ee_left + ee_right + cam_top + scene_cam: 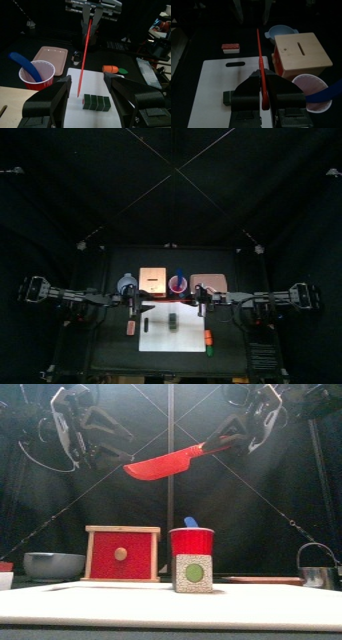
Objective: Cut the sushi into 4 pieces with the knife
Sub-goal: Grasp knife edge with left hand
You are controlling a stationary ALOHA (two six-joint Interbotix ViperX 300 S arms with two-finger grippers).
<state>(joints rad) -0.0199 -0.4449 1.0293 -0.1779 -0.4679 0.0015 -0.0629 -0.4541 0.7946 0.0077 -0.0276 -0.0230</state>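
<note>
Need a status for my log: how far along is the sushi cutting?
Done: the right tool grips the red knife, while the blue knife sits in the red cup. In hand: the knife is raised over the white cutting board. Left: all the cuts; the sushi roll lies there uncut, with the open left tool above it.

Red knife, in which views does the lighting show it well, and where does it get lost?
Front view: the red knife is brightly lit against the black curtain, in the right end effector. Left wrist view: edge-on, a thin bright red line. Right wrist view: clear against the white board. Top view: just a thin, dim red line.
</note>
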